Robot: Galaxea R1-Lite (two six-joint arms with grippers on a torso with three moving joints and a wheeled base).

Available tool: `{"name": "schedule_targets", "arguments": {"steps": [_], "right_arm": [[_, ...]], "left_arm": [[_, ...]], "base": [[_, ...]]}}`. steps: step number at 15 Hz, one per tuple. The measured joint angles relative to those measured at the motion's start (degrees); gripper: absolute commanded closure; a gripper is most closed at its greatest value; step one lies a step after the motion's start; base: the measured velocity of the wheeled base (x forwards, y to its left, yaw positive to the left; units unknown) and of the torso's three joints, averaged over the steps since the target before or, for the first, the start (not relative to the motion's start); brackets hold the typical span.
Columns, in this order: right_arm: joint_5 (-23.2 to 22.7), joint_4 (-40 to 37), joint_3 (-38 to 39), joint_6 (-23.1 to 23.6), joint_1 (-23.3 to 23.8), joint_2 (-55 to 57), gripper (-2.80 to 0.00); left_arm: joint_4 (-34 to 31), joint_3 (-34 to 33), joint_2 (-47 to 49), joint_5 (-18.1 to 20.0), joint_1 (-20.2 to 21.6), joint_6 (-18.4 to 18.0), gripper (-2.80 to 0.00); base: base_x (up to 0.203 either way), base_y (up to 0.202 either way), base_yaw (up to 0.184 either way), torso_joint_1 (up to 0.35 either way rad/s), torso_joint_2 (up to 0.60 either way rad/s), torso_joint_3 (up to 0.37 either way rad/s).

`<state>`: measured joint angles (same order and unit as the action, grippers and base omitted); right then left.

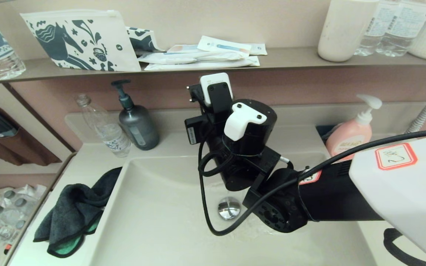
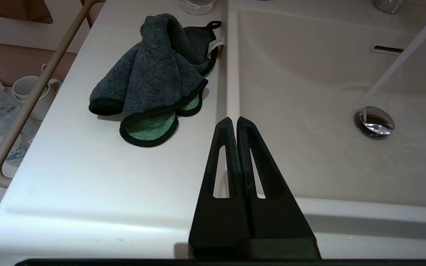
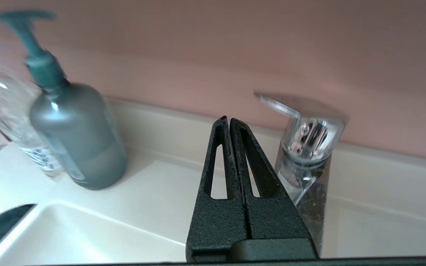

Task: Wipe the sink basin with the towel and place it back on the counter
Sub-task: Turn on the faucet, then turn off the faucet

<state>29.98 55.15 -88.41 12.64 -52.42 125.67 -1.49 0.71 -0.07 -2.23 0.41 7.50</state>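
right gripper beside faucet

I see a grey pump bottle beside an empty clear bottle, pink soap dispenser, chrome faucet, patterned pouch on shelf.

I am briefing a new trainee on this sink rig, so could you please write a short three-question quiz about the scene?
1. True or false: the towel lies inside the sink basin.
2. Which gripper is beside the faucet: A left, B right?
3. Fill in: the left gripper is ___.

Key: 1 false, it lies on the counter; 2 B, the right gripper; 3 shut.
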Motion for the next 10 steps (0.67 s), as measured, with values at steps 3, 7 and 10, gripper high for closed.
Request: {"name": "schedule_targets", "arguments": {"steps": [3,7,10], "right_arm": [[0.1,-0.09,0.34,0.0,0.3,-1.59,0.0],[-0.71,-0.32,-0.76,0.78,2.45,-2.65,0.0],[-1.23,-3.29,-3.91,0.91,4.53,-2.84,0.0]], "left_arm": [[0.0,0.0,0.0,-0.02,0.0,-0.01,0.0],[0.0,0.0,0.0,-0.02,0.0,-0.01,0.0],[0.0,0.0,0.0,-0.02,0.0,0.0,0.0]], "base": [[0.0,0.0,0.0,0.0,0.0,0.0],[0.0,0.0,0.0,0.0,0.0,0.0],[0.0,0.0,0.0,0.0,0.0,0.0]]}}
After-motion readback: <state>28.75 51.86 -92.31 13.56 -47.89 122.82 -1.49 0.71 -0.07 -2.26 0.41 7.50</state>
